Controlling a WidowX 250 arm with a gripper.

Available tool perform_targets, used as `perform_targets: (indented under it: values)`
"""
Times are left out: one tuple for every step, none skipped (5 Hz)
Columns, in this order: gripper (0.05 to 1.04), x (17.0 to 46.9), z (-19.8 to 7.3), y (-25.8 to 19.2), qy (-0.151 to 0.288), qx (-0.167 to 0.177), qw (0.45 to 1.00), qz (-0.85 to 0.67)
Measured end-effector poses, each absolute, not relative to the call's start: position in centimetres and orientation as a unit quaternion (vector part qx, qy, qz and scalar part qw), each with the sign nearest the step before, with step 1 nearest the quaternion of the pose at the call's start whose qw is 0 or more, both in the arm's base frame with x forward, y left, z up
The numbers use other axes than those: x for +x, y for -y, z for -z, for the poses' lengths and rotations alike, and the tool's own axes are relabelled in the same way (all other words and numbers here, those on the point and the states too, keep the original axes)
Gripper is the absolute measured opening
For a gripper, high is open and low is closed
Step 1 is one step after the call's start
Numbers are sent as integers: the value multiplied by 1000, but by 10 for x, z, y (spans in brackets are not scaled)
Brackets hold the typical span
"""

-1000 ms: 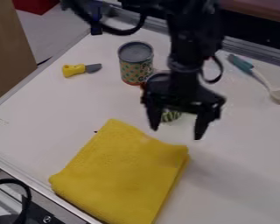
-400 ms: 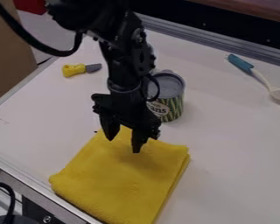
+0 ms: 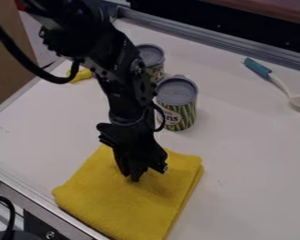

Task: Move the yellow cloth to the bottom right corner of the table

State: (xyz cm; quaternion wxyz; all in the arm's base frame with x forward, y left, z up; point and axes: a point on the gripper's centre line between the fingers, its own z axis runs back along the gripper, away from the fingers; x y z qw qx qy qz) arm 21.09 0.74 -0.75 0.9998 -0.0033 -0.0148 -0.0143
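Gripper (image 3: pixel 134 176) at yellow cloth (image 3: pixel 124 206), spread or pinching: cannot tell | cloth folded, near left on counter (image 3: pixel 256 159) | done: positioning at cloth | left: secure grip, carry to near right corner, release

I'm looking down on the white table (image 3: pixel 259 164), metal rail (image 3: pixel 215 41) along its far edge. Here's the folded yellow cloth (image 3: pixel 108 206), flat near the lower-left edge. Two upright cans now: the rear can (image 3: pixel 151 54) and, close by, the front can (image 3: pixel 177 92), nearer the middle. A yellow object (image 3: pixel 82 75), partly hidden, by the upper-left edge, and a blue-handled utensil (image 3: pixel 279 82) lying near the far edge, right side.
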Motion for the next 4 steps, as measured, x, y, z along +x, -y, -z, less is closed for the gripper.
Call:
perform_targets:
  values:
    - [54,210,13,1,8,3,1000,25]
    - [52,208,17,11,6,5,1000,26]
    - [52,207,18,23,11,-1,1000,21]
    - [52,206,22,38,11,-6,1000,11]
